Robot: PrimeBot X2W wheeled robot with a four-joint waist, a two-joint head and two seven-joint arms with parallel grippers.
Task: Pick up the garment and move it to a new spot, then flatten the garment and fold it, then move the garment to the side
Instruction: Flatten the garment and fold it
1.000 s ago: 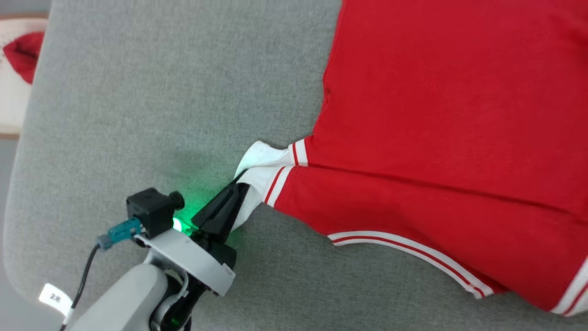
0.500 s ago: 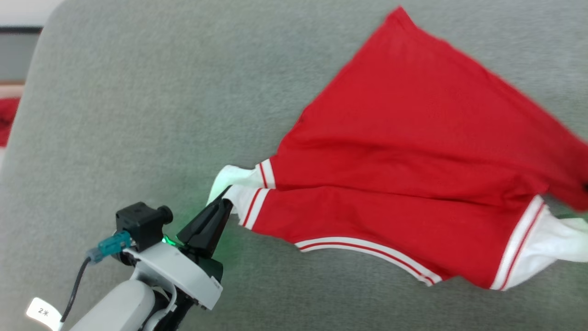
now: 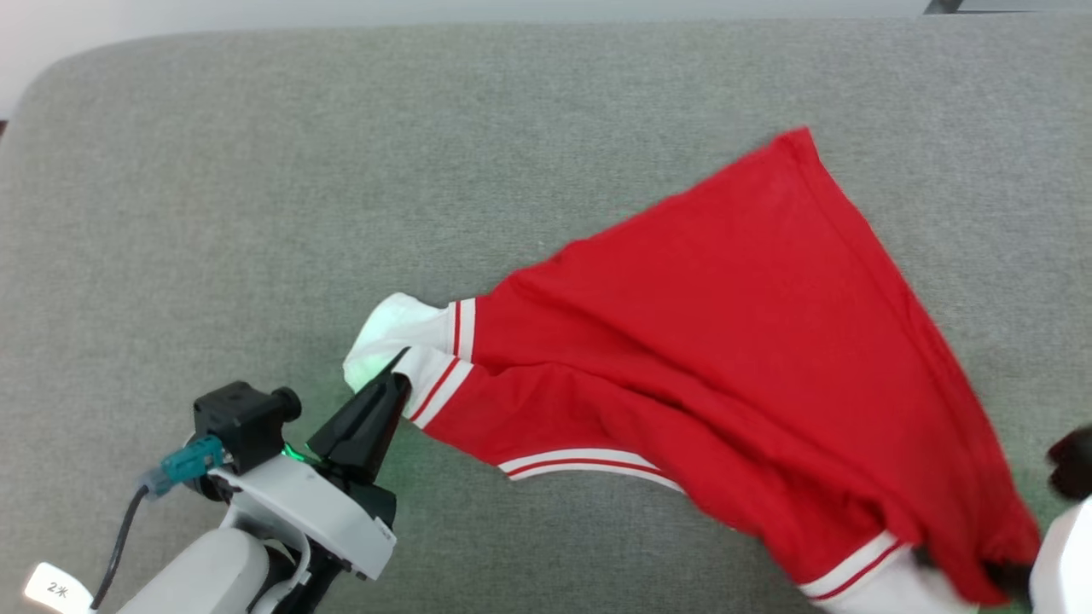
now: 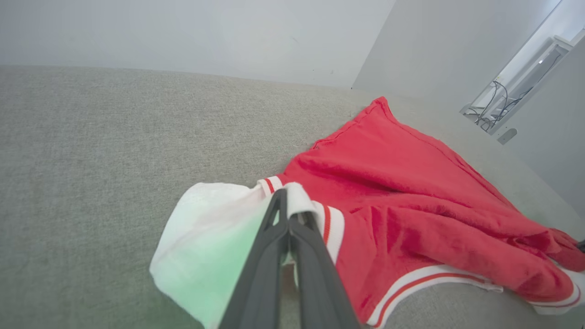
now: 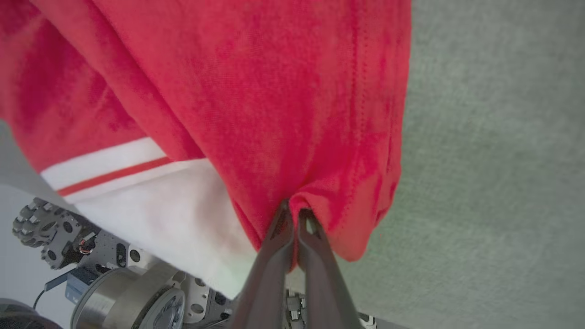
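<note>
Red garment [image 3: 725, 341] lying on the grey cushion [image 3: 256, 170], left gripper [image 3: 397, 362] pinching its white sleeve end, right gripper [image 5: 292, 210] pinching a red fold beside the other white sleeve end, fabric stretched between both.

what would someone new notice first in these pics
The bright red garment catches the eye first, spread in a rough triangle over the right half of the grey cushioned surface. Next comes the left gripper at the lower left of the head view, shut on the white sleeve end, which a green glow tints. The right gripper pinches red fabric at the garment's opposite, near-right corner.
</note>
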